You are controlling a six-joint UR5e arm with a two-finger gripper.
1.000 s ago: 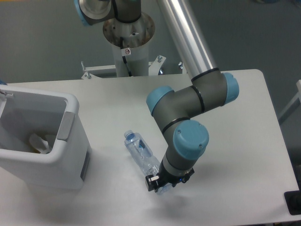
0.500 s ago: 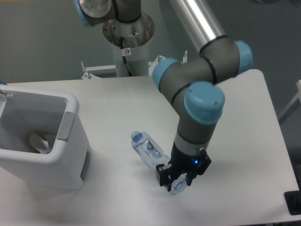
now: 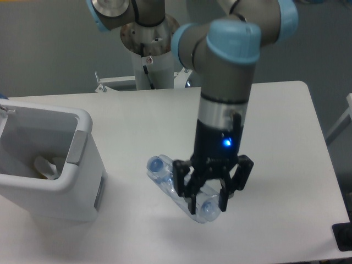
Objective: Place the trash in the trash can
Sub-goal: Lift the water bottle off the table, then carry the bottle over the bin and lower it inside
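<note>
No writing can be read on the water bottle [image 3: 165,177], which hangs tilted above the worktop [image 3: 286,165], blue cap toward 10 o'clock. The pincer [image 3: 208,204] grips its lower end. Half a second ago bottle and pincer sat lower; both have since risen. The arm stands tilted, a blue light on its wrist. The trash can [image 3: 82,181] sits at 9 o'clock, well apart.

No words, brands or numbers that I can read anywhere, only a small red-and-white sticker [image 3: 148,59] on my white base column [image 3: 152,66] beyond the far edge of the table, its marking too small to make out
</note>
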